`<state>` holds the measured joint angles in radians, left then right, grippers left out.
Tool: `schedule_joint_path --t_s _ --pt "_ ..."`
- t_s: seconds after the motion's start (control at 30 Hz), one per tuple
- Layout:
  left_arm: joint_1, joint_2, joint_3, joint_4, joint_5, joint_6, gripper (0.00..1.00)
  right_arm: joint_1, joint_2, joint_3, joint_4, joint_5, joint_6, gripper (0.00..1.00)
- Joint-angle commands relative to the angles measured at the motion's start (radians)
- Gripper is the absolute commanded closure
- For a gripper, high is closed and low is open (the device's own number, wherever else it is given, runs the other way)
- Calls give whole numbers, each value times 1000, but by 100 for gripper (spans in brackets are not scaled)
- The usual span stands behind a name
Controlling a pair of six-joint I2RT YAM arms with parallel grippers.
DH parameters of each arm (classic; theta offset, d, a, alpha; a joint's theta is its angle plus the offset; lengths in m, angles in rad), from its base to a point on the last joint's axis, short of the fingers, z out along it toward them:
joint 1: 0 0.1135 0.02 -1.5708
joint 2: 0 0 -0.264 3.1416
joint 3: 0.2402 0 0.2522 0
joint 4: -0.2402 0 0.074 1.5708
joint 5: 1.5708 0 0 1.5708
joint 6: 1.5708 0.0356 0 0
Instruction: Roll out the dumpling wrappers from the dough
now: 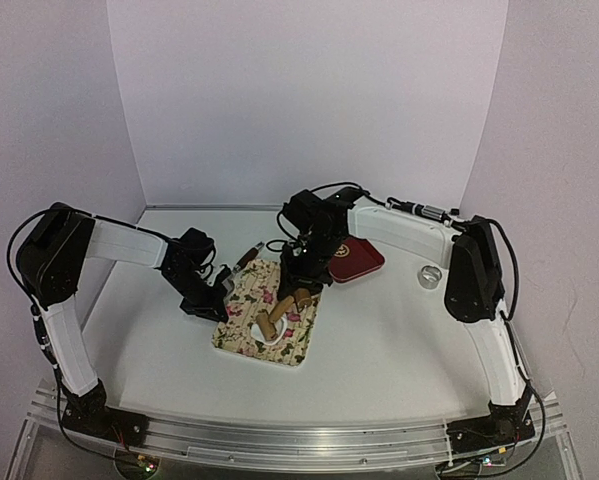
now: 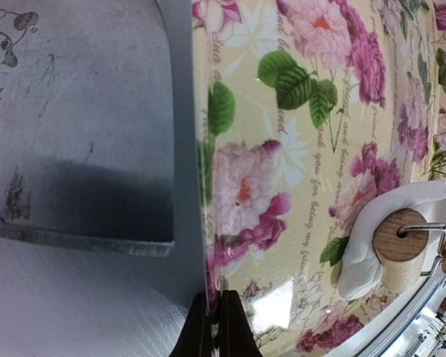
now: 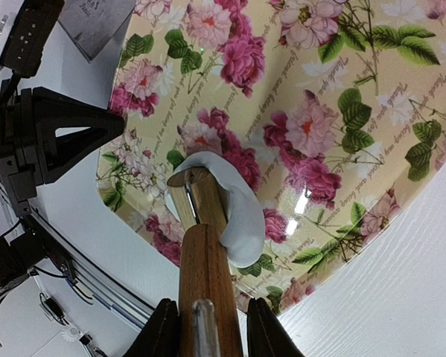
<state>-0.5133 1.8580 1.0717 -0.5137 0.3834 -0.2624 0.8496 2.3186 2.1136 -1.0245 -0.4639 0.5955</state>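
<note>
The right claw [image 3: 211, 327] is clamped on the brown wooden handle of a small rolling pin [image 3: 204, 275]. In its wrist view the pin's long axis runs from the claw at 6 o'clock up to the roller head at 12. Beneath that head is the white soft dumpling wrapper [image 3: 241, 219], pressed fairly flat and showing mostly on the roller's 3 o'clock side. I judge the next stroke must press along that axis to spread it.

From overhead the wrapper lies at 7 o'clock from the right claw, which is the nearer one. The left claw [image 2: 217, 327] is shut on the rim of the cream rectangular tray printed with pink flowers [image 2: 208, 186], at its 9 o'clock edge.

That tray holds only the wrapper and the roller. A red round-cornered tray with a gold emblem [image 1: 357, 260] sits at its 2 o'clock; I see nothing in it.
</note>
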Motion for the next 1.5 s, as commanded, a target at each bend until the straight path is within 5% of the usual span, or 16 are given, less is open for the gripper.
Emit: schedule_joint_path --t_s 0.0,0.73,1.17,1.47 --pt "-16 26 -75 -40 -86 -9 100 23 88 -200 -112 265 38 100" --pt "63 -14 -107 -74 -130 19 100 -93 -183 -547 -78 310 78 100" --pt "62 -4 -46 -64 -32 79 100 -36 -132 -37 -55 84 57 100" --pt "62 3 -47 -57 -22 79 100 18 -229 -85 -98 108 110 100"
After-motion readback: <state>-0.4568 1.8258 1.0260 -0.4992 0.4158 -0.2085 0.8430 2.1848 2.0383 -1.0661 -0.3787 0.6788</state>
